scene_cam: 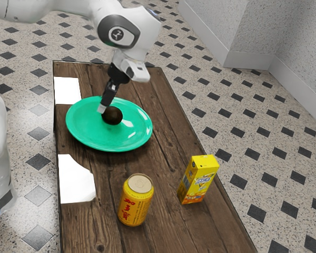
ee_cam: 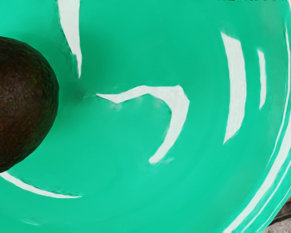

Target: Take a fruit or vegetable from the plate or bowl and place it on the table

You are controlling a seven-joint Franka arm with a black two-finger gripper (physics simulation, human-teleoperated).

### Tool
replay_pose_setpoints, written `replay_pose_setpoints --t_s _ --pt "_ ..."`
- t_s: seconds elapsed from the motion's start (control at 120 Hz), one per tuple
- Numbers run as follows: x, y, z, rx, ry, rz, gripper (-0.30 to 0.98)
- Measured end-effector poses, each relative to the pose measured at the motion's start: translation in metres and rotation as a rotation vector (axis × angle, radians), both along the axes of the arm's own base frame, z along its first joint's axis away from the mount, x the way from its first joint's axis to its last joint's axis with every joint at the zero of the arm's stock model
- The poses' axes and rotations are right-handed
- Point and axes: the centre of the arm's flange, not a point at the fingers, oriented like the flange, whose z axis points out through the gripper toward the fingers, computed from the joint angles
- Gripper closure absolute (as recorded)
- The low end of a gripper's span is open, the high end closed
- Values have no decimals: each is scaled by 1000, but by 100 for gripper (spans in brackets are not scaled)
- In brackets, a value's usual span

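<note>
The black gripper [scene_cam: 103, 106] is low over the green plate [scene_cam: 84, 129] in the exterior view, its lower end right beside the dark brown avocado [scene_cam: 114, 116]. Whether the two touch cannot be made out, nor can the gripper's opening. Seen from the wrist, the avocado [ee_cam: 20, 104] is cut off by the view's edge and rests on the glossy green plate [ee_cam: 121, 141].
On the wooden table [scene_cam: 163, 168], a yellow can [scene_cam: 136, 203] stands upright beyond the plate, towards the exterior view's bottom. A yellow drink carton [scene_cam: 199, 179] stands to the can's right in that view.
</note>
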Motion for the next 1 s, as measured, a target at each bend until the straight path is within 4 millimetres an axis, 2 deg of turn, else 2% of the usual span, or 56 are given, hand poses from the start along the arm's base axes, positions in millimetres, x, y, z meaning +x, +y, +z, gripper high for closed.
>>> replay_pose_setpoints --t_s 0.083,0.15,0.25,0.317,0.367,0.467,0.65,0.875,1.0 --pt "-33 -8 17 -7 -50 -38 2" --pt "-41 -4 24 -21 -99 -58 2" --pt "-26 20 8 -89 -134 -97 2" --pt "-11 29 -10 -106 -131 -110 2" --pt "0 42 -26 -125 -119 -97 2" --pt "13 52 -42 -111 -120 -99 2" --pt "20 65 -46 -74 -151 -113 2" --pt "27 68 -61 -64 -149 -134 2" --pt "29 69 -63 -63 -161 -139 2"
